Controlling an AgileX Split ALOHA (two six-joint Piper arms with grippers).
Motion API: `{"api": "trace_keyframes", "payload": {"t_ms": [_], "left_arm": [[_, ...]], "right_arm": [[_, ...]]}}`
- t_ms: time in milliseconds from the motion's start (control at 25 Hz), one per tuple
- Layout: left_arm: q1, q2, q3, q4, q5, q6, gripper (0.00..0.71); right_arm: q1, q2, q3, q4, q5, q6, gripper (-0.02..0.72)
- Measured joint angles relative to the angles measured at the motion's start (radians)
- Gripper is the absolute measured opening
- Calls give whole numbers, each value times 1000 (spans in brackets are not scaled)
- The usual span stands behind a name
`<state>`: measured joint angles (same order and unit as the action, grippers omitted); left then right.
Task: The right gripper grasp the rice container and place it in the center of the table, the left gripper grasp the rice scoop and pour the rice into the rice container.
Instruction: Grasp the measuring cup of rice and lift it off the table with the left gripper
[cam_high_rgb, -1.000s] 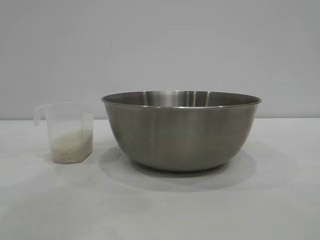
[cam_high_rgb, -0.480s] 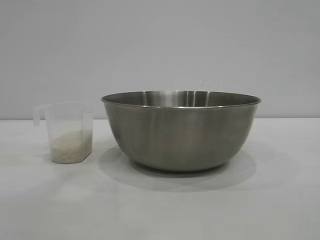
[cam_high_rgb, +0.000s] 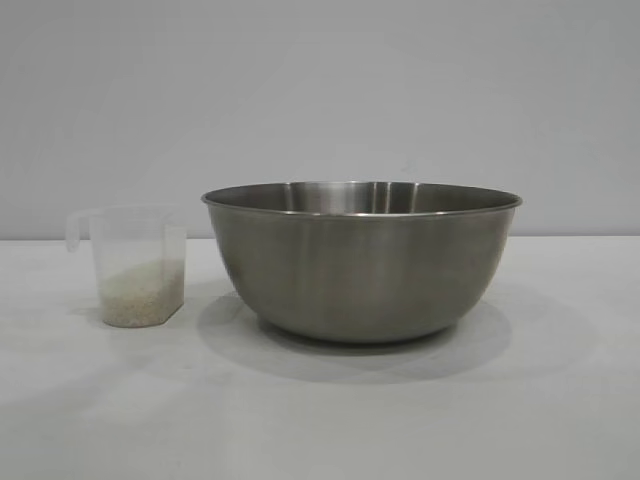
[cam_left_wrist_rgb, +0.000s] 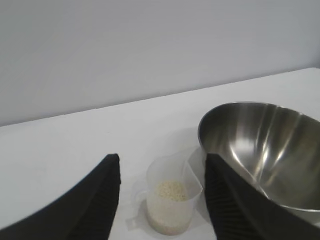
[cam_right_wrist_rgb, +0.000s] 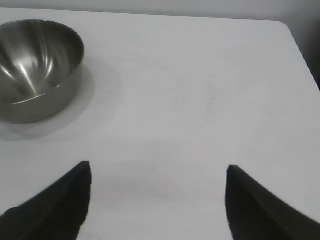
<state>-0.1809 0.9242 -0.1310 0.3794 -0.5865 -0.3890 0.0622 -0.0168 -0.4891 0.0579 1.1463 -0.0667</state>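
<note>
Exterior view shows the bowl (cam_high_rgb: 362, 260) standing upright on the surface (cam_high_rgb: 320, 420), about mid-frame, so the placing step looks finished. The scoop (cam_high_rgb: 135, 265) stands upright just beside it, apart from it, with the rice (cam_high_rgb: 142, 293) lying in its bottom; no rice shows in the bowl, so the pour is yet to do.

From the left wrist, the left hand (cam_left_wrist_rgb: 162, 187) is spread, its two fingers either side of the scoop (cam_left_wrist_rgb: 172, 197) but clear of it: the scoop sits between and just ahead of the fingertips, the bowl (cam_left_wrist_rgb: 265, 150) off to one side of the hand. I judge this the approach to grasp; closing, lifting and tipping remain.

From the right wrist, the right hand (cam_right_wrist_rgb: 157, 200) is spread and holds nothing, well back from the bowl (cam_right_wrist_rgb: 37, 67), with bare surface ahead of it.
</note>
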Motion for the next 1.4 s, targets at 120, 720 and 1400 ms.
{"api": "trace_keyframes", "payload": {"t_ms": [120, 720, 1400], "left_arm": [[0, 60, 0, -2, -47, 0, 356], [0, 579, -4, -63, -538, 325, 356], [0, 813, -34, -196, -551, 426, 356]], "right_arm": [[0, 0, 0, 0, 0, 1, 477], [0, 0, 0, 0, 0, 1, 477], [0, 0, 0, 0, 0, 1, 477]]}}
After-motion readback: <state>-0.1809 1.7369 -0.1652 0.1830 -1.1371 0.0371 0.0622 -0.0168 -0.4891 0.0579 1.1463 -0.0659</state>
